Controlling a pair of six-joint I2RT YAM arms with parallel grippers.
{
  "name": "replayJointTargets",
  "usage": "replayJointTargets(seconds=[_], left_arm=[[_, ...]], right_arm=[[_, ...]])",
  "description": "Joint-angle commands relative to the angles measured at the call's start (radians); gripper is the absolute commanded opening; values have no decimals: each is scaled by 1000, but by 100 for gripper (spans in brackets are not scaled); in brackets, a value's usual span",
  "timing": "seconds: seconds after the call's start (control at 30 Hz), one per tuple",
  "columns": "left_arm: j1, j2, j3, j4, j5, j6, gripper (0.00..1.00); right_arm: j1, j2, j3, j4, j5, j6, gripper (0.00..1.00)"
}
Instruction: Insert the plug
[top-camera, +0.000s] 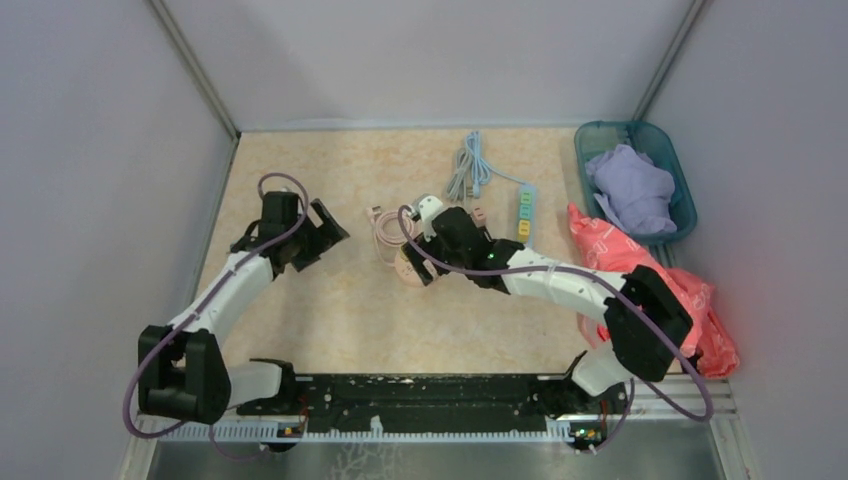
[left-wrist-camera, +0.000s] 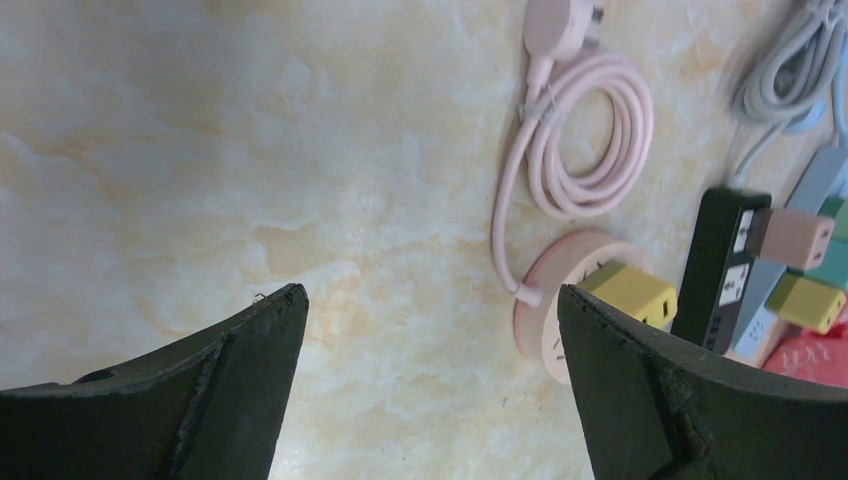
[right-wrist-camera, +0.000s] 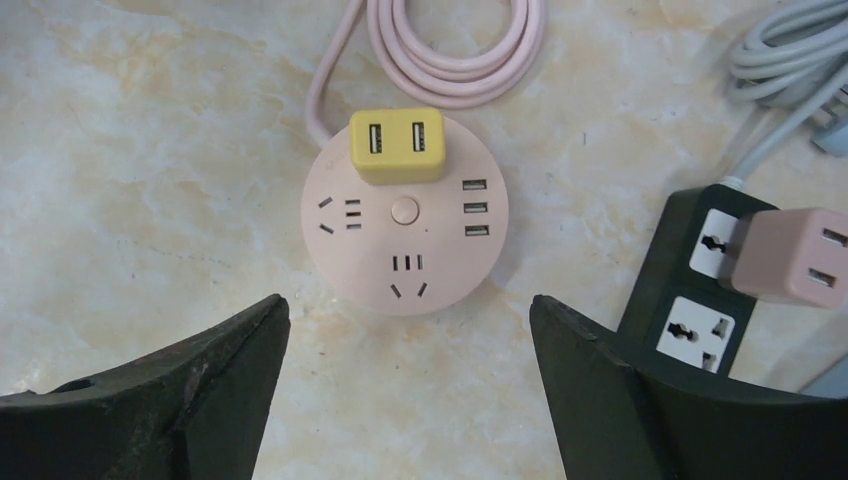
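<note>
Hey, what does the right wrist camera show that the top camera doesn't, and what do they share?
Only the right wrist view: the face of the round pink hub, with the yellow USB adapter seated in it, and the white sockets of the black strip. Only the top view: the left arm and right arm, the teal basket with purple cloth, the red bag. Both: the coiled pink cord and the grey cable.

No readable text in any view.
The round pink socket hub (right-wrist-camera: 404, 215) and the yellow plug (right-wrist-camera: 397, 143) in it bear no lettering; small marks on the black power strip (right-wrist-camera: 700, 290) and white print on the red bag (top-camera: 605, 245) at the right are too blurred to read.
</note>
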Motion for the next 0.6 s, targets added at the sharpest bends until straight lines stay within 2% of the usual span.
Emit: replayJointTargets(seconds=[0.0, 0.2, 0.57], left_arm=[[65, -39, 97, -155, -158, 69, 100], [200, -10, 174, -218, -227, 159, 100], [467, 174, 259, -209, -212, 204, 100]], right_arm=[[11, -121, -109, 175, 39, -14, 91], [12, -241, -284, 380, 109, -5, 98], [13, -300, -473, 679, 220, 25, 98]])
